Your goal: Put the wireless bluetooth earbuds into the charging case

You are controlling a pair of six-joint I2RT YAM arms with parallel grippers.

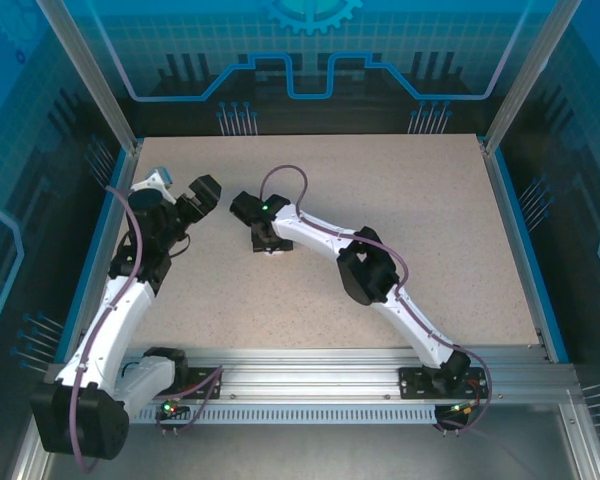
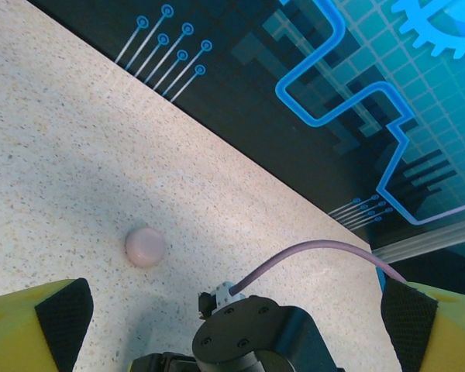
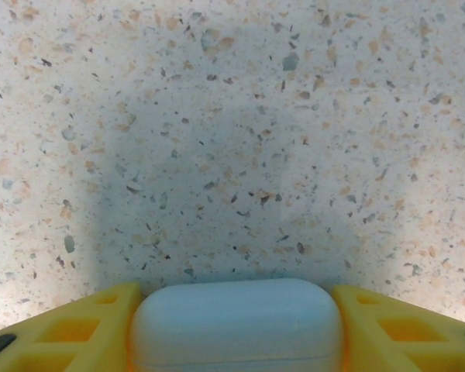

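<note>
The charging case (image 3: 236, 325), pale bluish-white, rounded and with its lid shut, sits between my right gripper's yellow fingers (image 3: 101, 325). Both fingers touch its ends, so the right gripper (image 3: 236, 302) is shut on it, low over the speckled table. From above, the right gripper (image 1: 268, 243) points down near the table's middle-left. My left gripper (image 1: 206, 193) hovers to its left, jaws wide open and holding nothing. In the left wrist view the left gripper (image 2: 236, 314) frames the right arm's black wrist (image 2: 252, 337). The earbuds are out of view.
A small pale pink rounded object (image 2: 145, 246) lies on the table ahead of the left gripper; I cannot tell what it is. A purple cable (image 2: 318, 252) arcs off the right wrist. The blue-edged back wall (image 1: 310, 100) bounds the speckled table (image 1: 420, 220).
</note>
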